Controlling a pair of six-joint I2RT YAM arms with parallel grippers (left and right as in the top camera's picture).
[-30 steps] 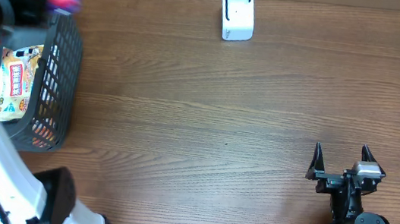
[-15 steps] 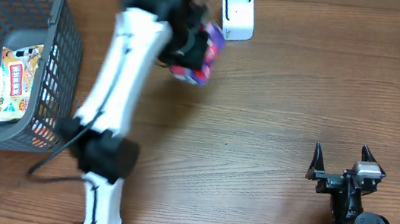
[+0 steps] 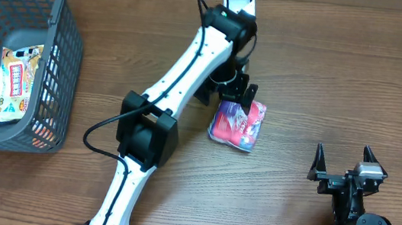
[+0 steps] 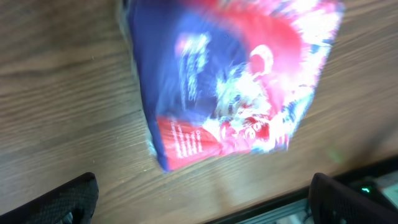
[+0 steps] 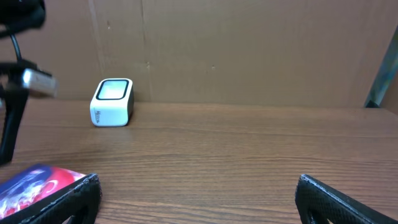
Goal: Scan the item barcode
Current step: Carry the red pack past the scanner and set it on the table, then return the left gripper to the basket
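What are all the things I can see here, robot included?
table: one, brown wood, under everything
cardboard wall: one, tan, behind the table's far edge
basket: one, grey mesh, far left of the table
snack packet: one, orange and white, lying inside the basket
white scanner box: one, white with a dark top rim, at the far edge of the table
blue and red packet: one, falling to the table in front of the scanner box
left gripper: one, black on a white arm, open just above the blue and red packet
right gripper: one, black, open and holding nothing, at the near right of the table
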